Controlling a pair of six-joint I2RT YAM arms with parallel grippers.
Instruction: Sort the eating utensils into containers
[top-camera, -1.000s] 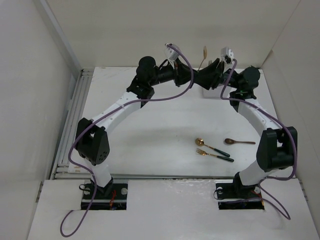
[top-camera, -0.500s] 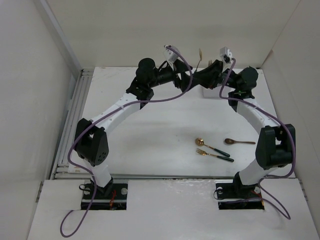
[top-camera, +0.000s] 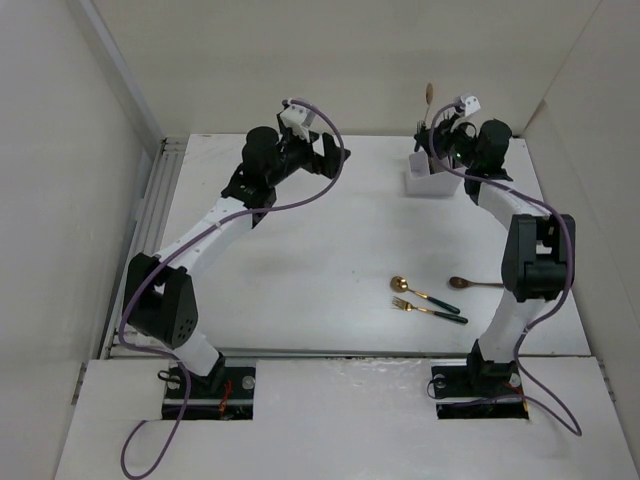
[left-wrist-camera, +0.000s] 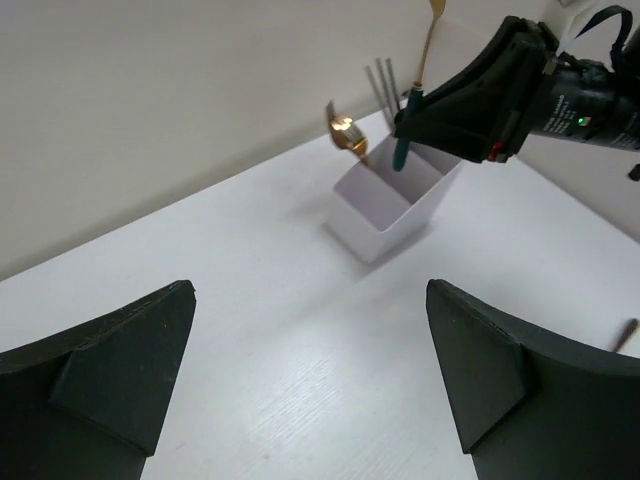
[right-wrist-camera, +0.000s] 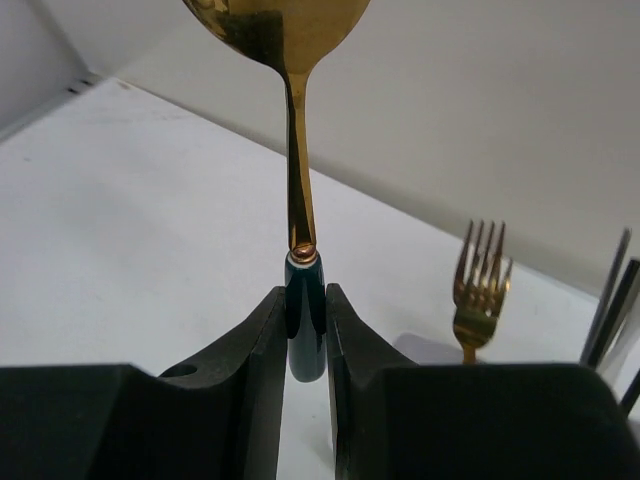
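Left pincer (left-wrist-camera: 310, 290) pulled back from holder (left-wrist-camera: 385, 205), spread wide; right pincer (right-wrist-camera: 306, 300) clamps gold spoon (right-wrist-camera: 298, 190) upright

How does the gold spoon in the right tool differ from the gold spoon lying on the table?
The held gold spoon stands upright, bowl up; the table's gold spoon lies flat. The held one is pinched at its green handle by the right tool over the white plastic holder; the other lies free beside a gold fork. Both have dark green handles.

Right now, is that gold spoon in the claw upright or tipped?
Upright: the right claw pinches the gold spoon by its green handle, bowl on top.
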